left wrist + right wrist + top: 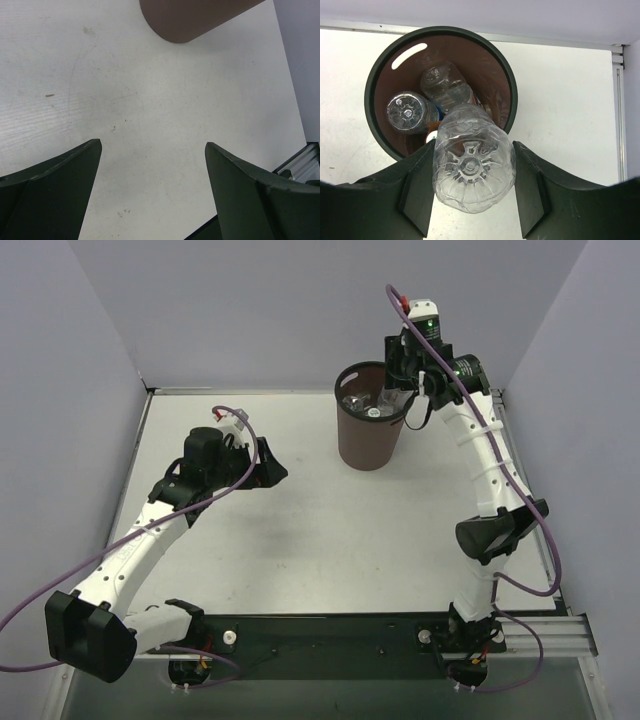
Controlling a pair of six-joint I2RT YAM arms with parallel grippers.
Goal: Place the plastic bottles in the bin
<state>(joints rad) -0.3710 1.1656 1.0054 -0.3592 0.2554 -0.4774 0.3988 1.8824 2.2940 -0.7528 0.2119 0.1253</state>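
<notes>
The dark brown bin (368, 445) stands at the back of the table, right of centre. My right gripper (397, 392) hangs over its rim, shut on a clear unlabelled bottle (472, 167) held base toward the camera, neck pointing down into the bin (440, 31). Two clear bottles (409, 112) (446, 84) lie inside, with a bit of blue label and a trace of orange between them. My right fingers (420, 190) press the held bottle from both sides. My left gripper (272, 468) is open and empty above bare table, left of the bin (195, 17).
Grey walls close the table on the left, back and right. A metal rail (530, 625) runs along the near edge by the arm bases. The white tabletop (150, 100) under the left gripper shows only small scuff marks.
</notes>
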